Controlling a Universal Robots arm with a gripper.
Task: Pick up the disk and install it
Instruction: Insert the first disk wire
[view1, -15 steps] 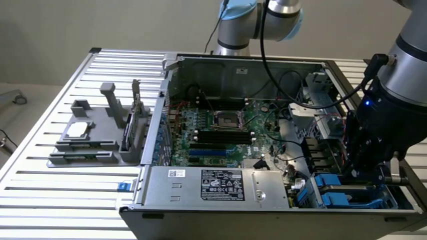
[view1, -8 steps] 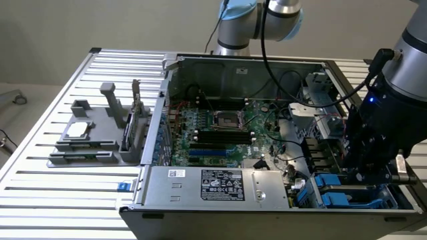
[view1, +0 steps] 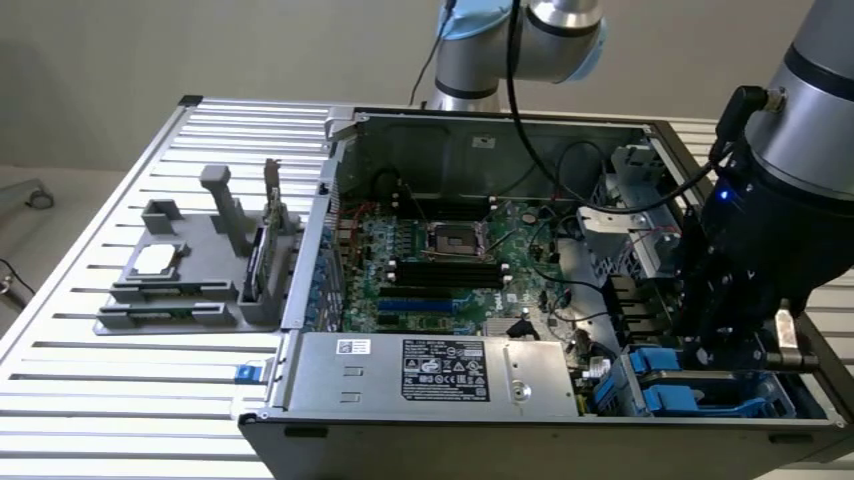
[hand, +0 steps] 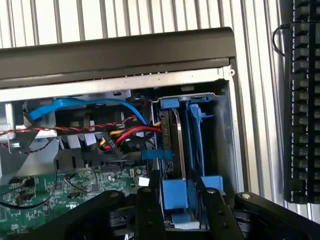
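Surface: ribbed aluminium table with long slots, pale wall behind at the top of the exterior view.
Computer case: open black tower lies on its side in the middle of the exterior view, its inside facing up.
Inside the case: green motherboard in the centre with an empty processor socket; silver power supply box along the lower edge; black cables cross to the right.
Label: white and black sticker on the power supply; its print is too small for me to read.
Drive cage: blue plastic bay in the lower right corner of the case in the exterior view, beside red, yellow and blue wires.
Disk: the disk stands on its edge inside this bay, thin metal side up, blue carrier frame around it.
Gripper: the gripper hangs right over the bay; its two black fingers are spread, one on each side of the blue carrier end. I cannot tell if they touch it.
Grey holder: plastic stand on the table at the exterior view's left, with a small square silver chip lying in it.
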